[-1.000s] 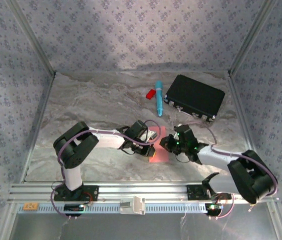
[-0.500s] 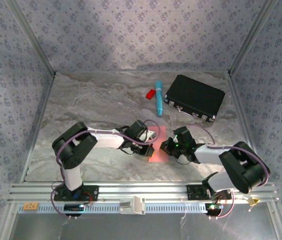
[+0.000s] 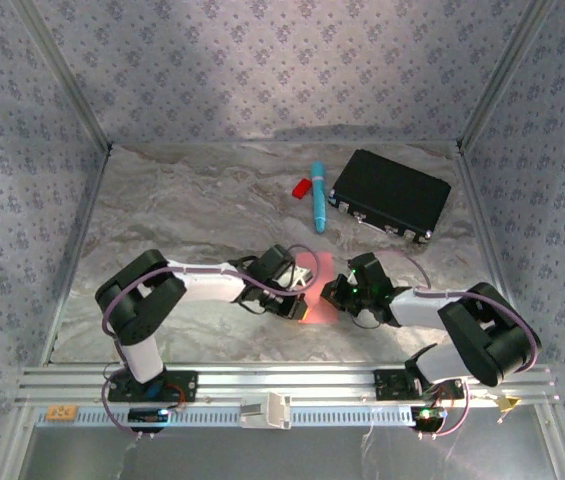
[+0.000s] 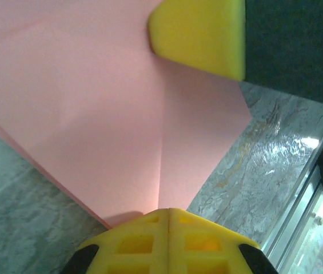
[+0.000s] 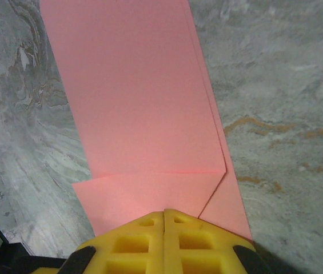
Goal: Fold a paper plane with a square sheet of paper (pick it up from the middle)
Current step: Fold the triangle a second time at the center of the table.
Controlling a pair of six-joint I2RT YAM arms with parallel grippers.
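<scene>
The square sheet of paper point(image 3: 314, 308) lies pink and partly folded on the marble table near the front, between my two grippers. My left gripper point(image 3: 292, 297) is shut, its tips point(image 4: 168, 212) against the sheet point(image 4: 121, 114) at the end of a crease. My right gripper point(image 3: 338, 293) is shut too, with its tips point(image 5: 164, 214) resting on a folded-over flap of the sheet point(image 5: 144, 103). One of its yellow fingers point(image 4: 201, 34) shows at the top of the left wrist view, touching the paper. The paper plane is not finished yet.
A blue pen point(image 3: 317, 195), a small red plastic piece point(image 3: 302, 187) and a black case point(image 3: 390, 195) lie at the back of the table. An aluminium rail point(image 3: 262, 380) runs along the near edge. Patterned walls close in three sides.
The right arm's elbow swung in towards the left during the first half second. The left gripper shifted slightly towards the front, and a pink part of the sheet now shows behind it.
</scene>
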